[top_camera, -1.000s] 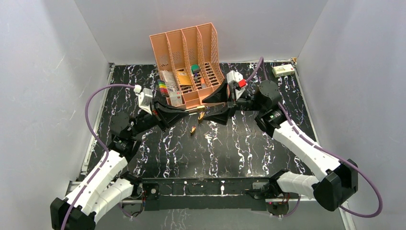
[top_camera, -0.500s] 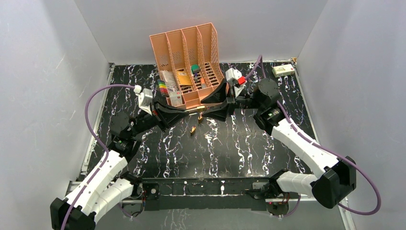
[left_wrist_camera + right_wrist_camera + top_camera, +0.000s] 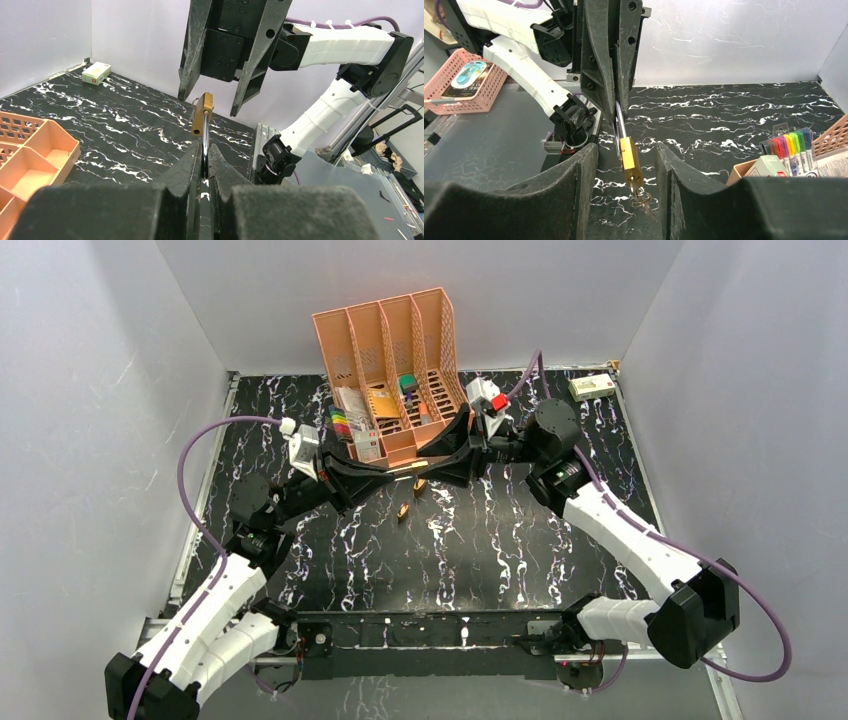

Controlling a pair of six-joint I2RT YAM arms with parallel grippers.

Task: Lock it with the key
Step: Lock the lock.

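A brass padlock (image 3: 630, 159) hangs in mid-air above the black marbled table (image 3: 500, 540). My left gripper (image 3: 205, 151) is shut on its steel shackle (image 3: 618, 120), and the padlock body (image 3: 202, 114) sticks out past the fingertips. The key (image 3: 638, 191) sits in the keyhole at the padlock's lower end, with a ring (image 3: 644, 203) dangling from it. My right gripper (image 3: 625, 148) is open, one finger on each side of the padlock body, with a gap on both sides. In the top view the two grippers meet nose to nose around the padlock (image 3: 410, 468).
Two small brass pieces (image 3: 421, 484) (image 3: 402, 512) lie on the table just in front of the grippers. An orange file organizer (image 3: 385, 360) stands right behind them, with a pack of markers (image 3: 340, 423) beside it. A white box (image 3: 592, 387) lies at the back right.
My right gripper has stayed around the padlock body and its jaws have narrowed. The left gripper has held still with the shackle.
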